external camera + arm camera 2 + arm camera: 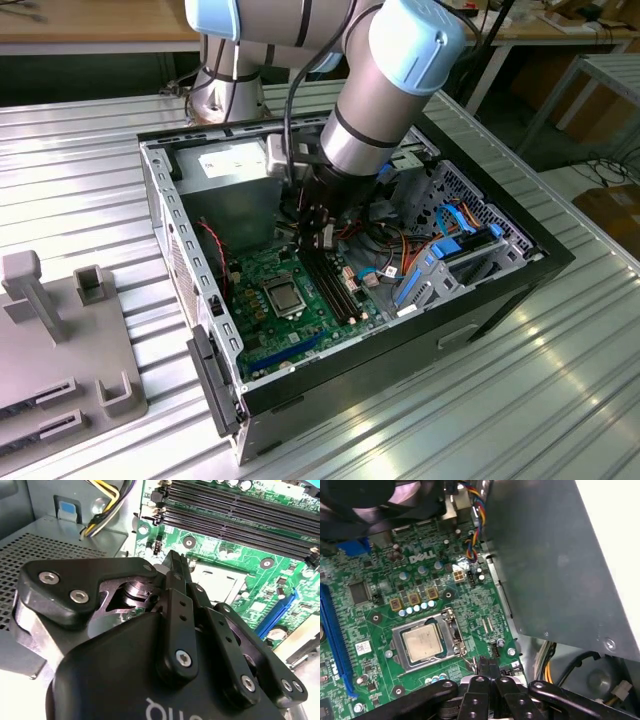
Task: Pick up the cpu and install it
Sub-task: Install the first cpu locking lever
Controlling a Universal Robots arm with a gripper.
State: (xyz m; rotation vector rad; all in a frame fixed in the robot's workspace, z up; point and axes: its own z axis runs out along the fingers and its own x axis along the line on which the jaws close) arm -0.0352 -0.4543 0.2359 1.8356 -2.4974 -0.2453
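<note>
The cpu, a thin square chip with a pale, dull silvery face, lies flat inside the metal-framed socket on the green board; it looks already seated, so nothing needs holding. The gripper hangs just beside the socket's edge, its black fingers pressed together and empty. Around them stand the grey steel case and the ribbed metal table.
</note>
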